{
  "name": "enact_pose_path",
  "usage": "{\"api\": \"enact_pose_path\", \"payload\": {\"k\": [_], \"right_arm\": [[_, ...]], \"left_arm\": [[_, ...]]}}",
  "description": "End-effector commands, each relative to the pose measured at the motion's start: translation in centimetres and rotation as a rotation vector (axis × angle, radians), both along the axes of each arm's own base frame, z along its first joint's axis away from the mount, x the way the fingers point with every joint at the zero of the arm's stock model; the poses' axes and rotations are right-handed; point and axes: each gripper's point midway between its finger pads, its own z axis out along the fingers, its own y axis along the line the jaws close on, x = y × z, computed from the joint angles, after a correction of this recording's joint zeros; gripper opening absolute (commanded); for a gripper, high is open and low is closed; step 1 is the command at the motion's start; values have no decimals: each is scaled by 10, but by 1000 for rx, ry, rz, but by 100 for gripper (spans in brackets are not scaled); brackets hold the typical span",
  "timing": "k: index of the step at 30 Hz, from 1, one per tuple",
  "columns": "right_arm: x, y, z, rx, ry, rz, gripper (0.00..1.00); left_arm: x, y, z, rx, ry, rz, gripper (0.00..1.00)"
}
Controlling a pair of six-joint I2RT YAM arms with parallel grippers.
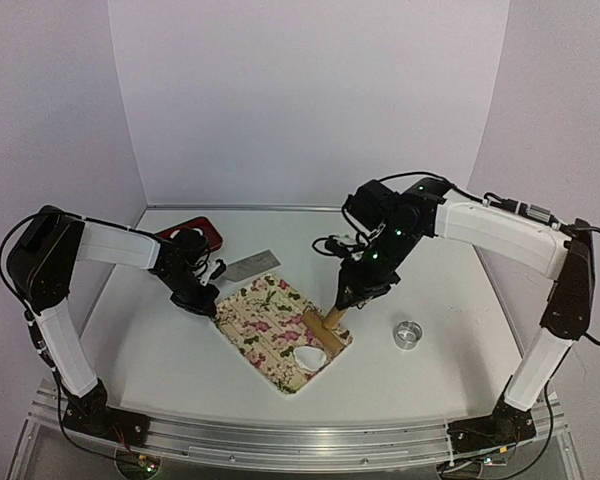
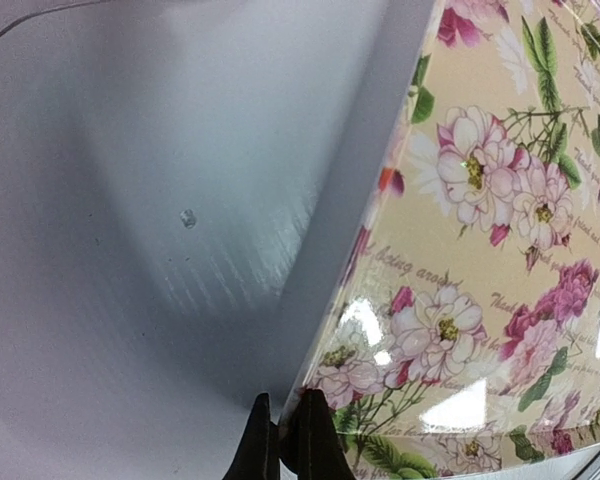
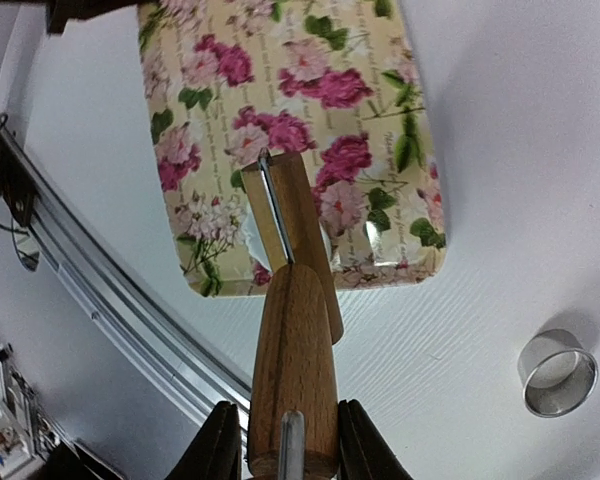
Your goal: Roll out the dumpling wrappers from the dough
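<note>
Ahead of your left gripper (image 2: 283, 405) the floral tray (image 2: 460, 300) looked glossy. Your right gripper (image 3: 290, 440) held a smooth wooden roller (image 3: 295, 330) with a metal rod; right of it, a shiny metal ring (image 3: 532, 375) on the matt table (image 3: 500, 150).

From above you get the dough (image 1: 308, 357) only as a small white patch on the floral board (image 1: 260, 312), too small to tell its outline, and in the right wrist view the wooden roller (image 3: 290, 330) covers that spot. Your left wrist view cuts the board off at its right and top edges and shows only the tips of the left gripper (image 2: 283, 450), pressed together at the bottom edge. The red object (image 1: 205, 232) at the back is partly hidden behind the left arm.
</note>
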Motion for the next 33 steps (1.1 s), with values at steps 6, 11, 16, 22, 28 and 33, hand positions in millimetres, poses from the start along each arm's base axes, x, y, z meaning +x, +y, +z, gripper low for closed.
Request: {"api": "enact_pose_path", "payload": {"k": [6, 11, 16, 22, 28, 33], "right_arm": [[-34, 31, 1, -159, -181, 332, 0], [-44, 43, -5, -249, -265, 484, 0], [-54, 60, -16, -324, -305, 612, 0], [-67, 67, -26, -371, -314, 701, 0], [-77, 59, -43, -446, -282, 766, 0], [-87, 59, -58, -476, -261, 807, 0]], "left_arm": [[-4, -3, -11, 55, 13, -159, 0], [-2, -7, -13, 46, 19, -161, 0], [-3, -6, -17, 51, 30, -161, 0], [-7, -4, -20, 57, 37, -160, 0], [-7, -3, -20, 57, 35, -156, 0], [-7, -3, -21, 55, 37, -153, 0]]}}
